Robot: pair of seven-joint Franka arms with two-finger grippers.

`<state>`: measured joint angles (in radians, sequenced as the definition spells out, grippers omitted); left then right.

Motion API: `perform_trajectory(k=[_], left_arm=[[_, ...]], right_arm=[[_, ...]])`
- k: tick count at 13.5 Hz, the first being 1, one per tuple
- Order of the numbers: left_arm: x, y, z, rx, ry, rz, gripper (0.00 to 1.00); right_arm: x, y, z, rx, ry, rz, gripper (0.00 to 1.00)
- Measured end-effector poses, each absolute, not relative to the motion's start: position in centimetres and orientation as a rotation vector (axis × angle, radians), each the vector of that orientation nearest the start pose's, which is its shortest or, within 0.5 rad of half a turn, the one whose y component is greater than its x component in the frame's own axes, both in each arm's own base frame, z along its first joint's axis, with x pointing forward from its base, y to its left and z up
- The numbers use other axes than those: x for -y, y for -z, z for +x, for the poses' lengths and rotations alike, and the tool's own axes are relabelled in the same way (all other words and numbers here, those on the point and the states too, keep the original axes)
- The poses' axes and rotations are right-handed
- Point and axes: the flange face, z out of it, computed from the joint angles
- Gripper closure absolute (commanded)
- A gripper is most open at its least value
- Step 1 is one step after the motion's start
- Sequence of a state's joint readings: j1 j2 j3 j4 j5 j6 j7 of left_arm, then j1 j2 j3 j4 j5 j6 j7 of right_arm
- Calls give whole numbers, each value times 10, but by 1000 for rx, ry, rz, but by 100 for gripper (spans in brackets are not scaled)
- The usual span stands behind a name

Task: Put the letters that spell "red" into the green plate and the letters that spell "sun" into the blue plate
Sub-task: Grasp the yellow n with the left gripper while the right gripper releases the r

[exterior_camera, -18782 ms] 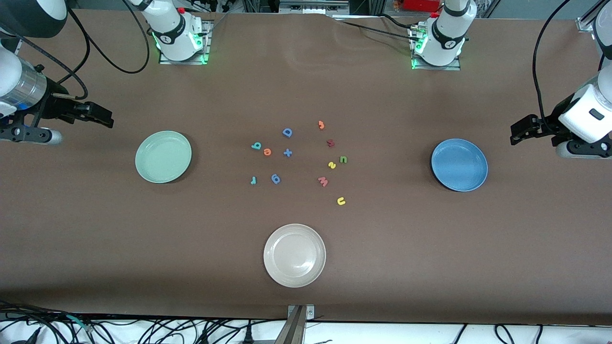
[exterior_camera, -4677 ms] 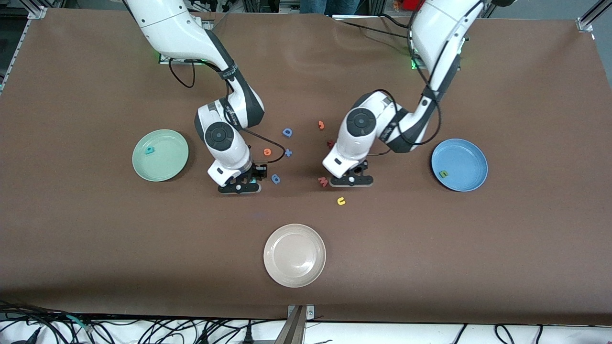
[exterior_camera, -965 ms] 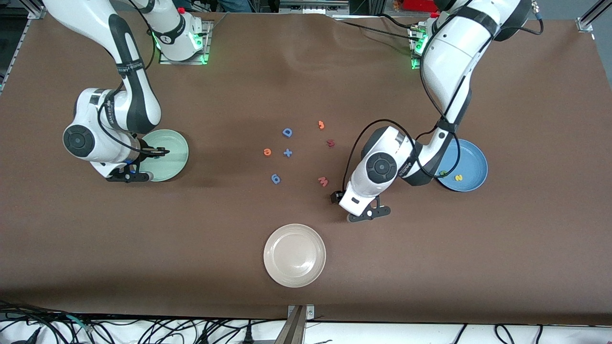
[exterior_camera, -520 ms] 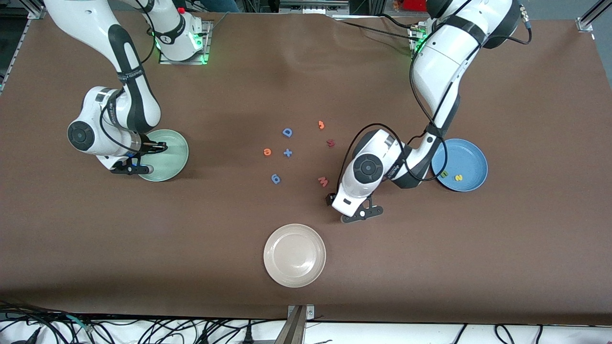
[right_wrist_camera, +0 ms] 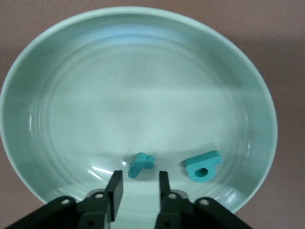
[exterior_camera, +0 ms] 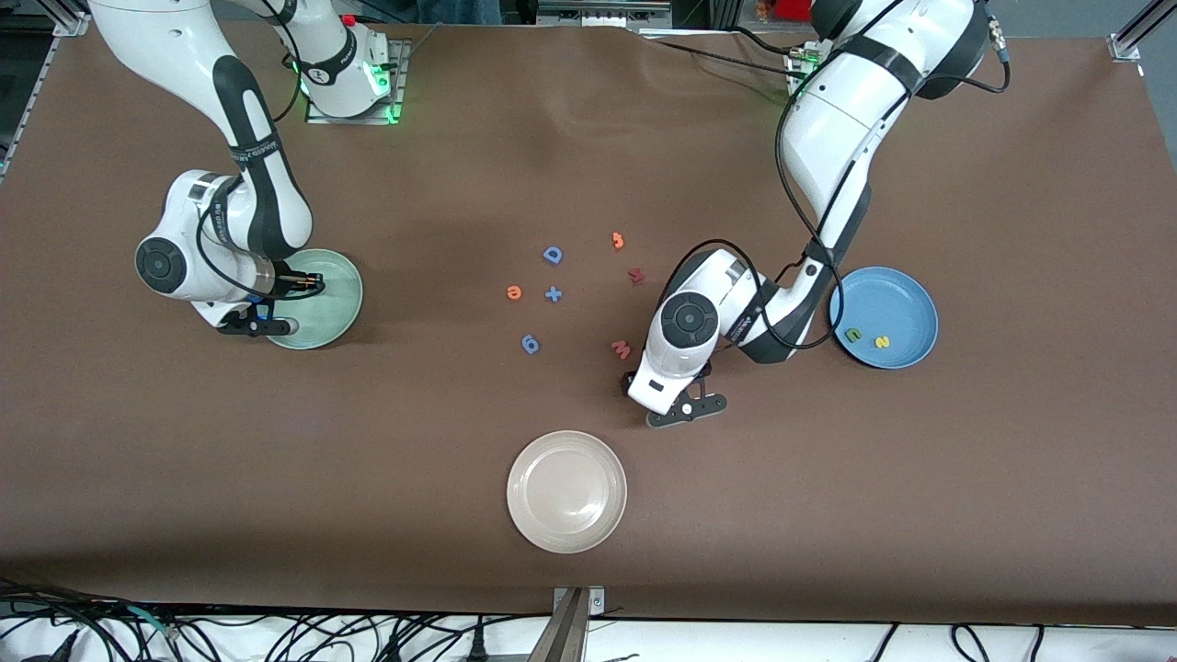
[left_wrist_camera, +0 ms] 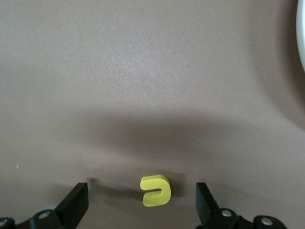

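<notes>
The right arm hides part of the green plate (exterior_camera: 333, 303), covering its letters.

Teal r (right_wrist_camera: 140, 164) and d (right_wrist_camera: 203, 166) in green plate (right_wrist_camera: 71, 62) — flat.

Inspection: my two arms and pincers

My links are glossy white shells with black joint bands and round dark-grey joint caps. Black cables loop loosely from forearm to wrist on both arms. Green lamps glow at my bases, on metal mounting plates. My left pincer (left_wrist_camera: 142, 206) and right pincer (right_wrist_camera: 137, 188) have matt black fingers on black carriers with small silver screws.
</notes>
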<state>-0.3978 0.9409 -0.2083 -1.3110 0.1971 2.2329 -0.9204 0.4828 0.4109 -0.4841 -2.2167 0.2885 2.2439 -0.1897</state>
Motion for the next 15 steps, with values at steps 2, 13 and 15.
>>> perform_trajectory(k=[2, 13, 15], left_arm=[[388, -176, 634, 437, -4, -3125, 17], [392, -175, 639, 523, 25, -3112, 88], [392, -175, 639, 533, 29, -3109, 91]], right_arm=[[0, -192, 515, -50, -472, -3064, 2], [-133, -284, 540, -862, -454, -2929, 1], [-169, -289, 537, -999, -448, -2895, 1]])
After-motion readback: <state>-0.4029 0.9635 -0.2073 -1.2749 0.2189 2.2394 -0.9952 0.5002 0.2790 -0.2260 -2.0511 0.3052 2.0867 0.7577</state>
